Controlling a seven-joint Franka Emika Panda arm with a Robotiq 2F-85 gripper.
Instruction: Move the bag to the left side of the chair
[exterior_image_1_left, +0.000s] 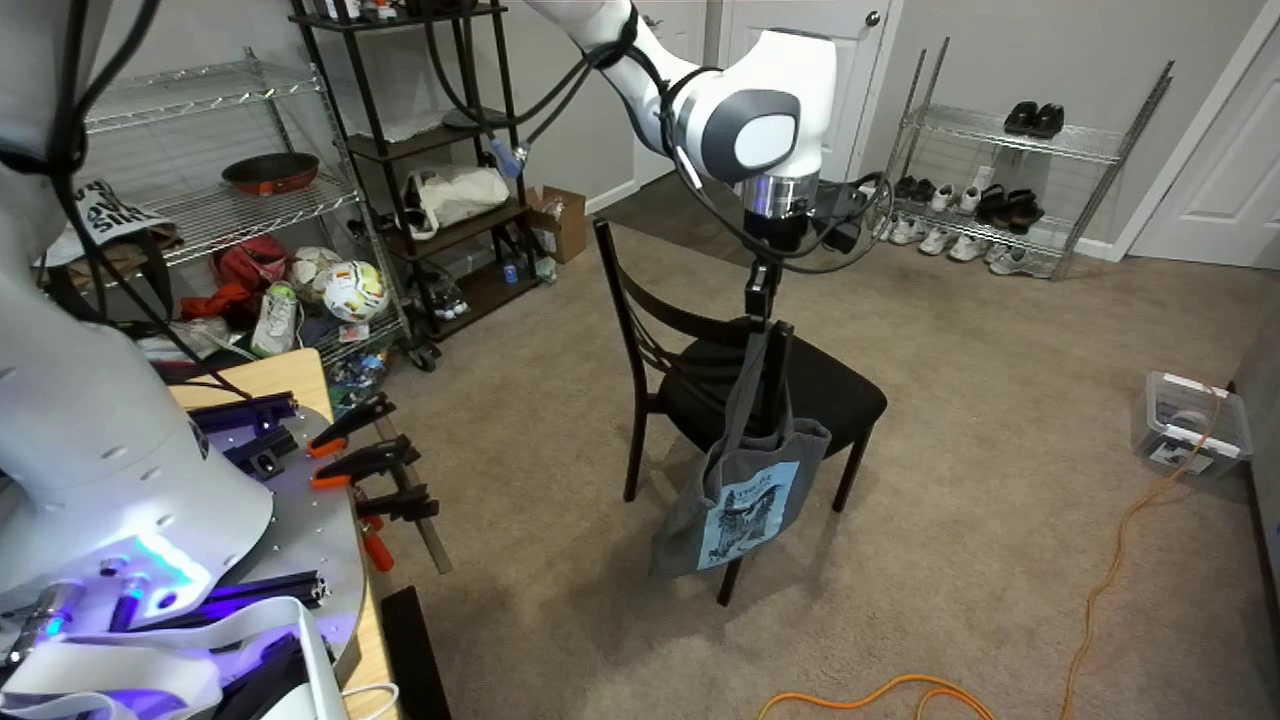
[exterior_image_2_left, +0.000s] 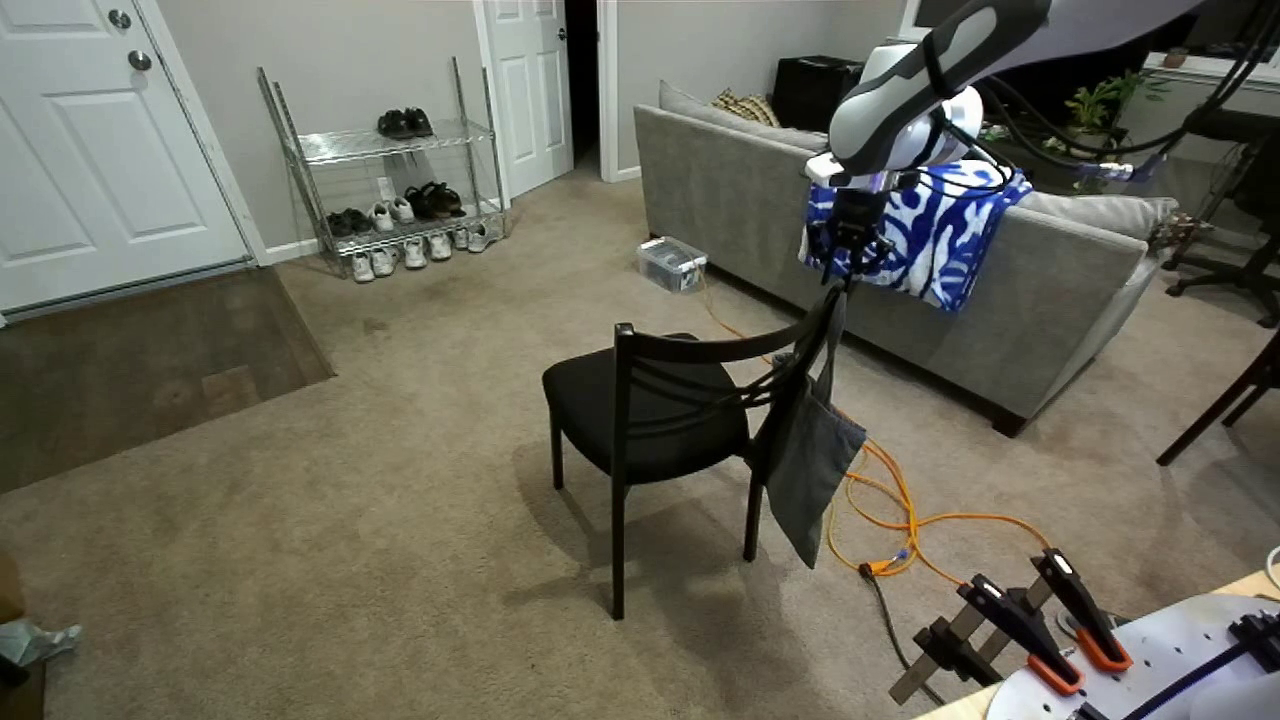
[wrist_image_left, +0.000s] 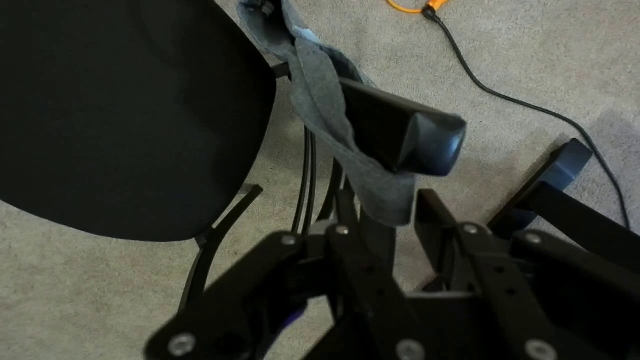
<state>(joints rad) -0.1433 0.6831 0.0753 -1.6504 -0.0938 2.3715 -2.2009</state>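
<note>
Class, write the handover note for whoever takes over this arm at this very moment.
Gripper: fingers apart around the handle of the bag; no firm grip visible.
Bag: hanging at the right backrest post of the chair, seen from the arm's base; handle apparently looped over it.
Done: fingers placed at the handle.
Remaining, probably: close, lift the handle clear, carry the bag to the chair's left side.

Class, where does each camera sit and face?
An exterior view: beside the robot's white base, looking down at black padded chair, grey fabric tote; base, arm, black tool show.
An exterior view: behind the chair, facing grey sofa; arm, tool show.
Wrist view: wrist-mounted, facing down at chair, tote; tool shows.
Both exterior views share chair, tote, silver wire shoe rack.
</note>
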